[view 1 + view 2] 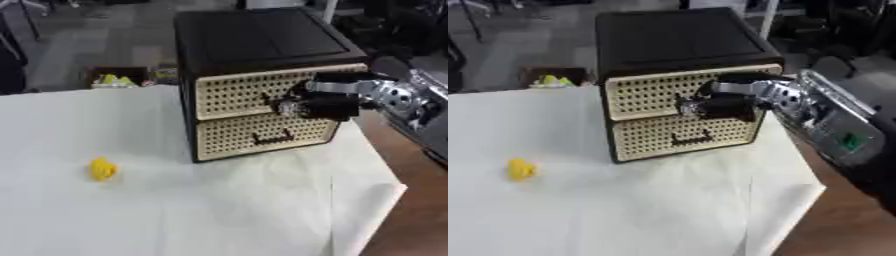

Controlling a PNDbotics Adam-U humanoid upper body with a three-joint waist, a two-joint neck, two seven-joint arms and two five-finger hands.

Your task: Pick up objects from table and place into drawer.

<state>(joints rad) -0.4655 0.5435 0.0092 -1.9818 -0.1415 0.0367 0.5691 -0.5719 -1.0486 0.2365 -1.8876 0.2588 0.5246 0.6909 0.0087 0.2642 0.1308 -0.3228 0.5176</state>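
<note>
Cabinet [254, 40]: black body; both drawer fronts [262, 132] cream with a dark perforated dot pattern. Small object [102, 169]: yellow. Surface [175, 210]: white cloth. Right hand [710, 106]: black, with a silver wrist.

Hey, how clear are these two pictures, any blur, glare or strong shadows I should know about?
Left eye view: soft all over, the yellow object a blurred blob; the white cloth bright and nearly washed out. Right eye view: equally soft, the right hand at the upper drawer a dark mass, fingers unreadable; only a faint shadow under the cabinet.
</note>
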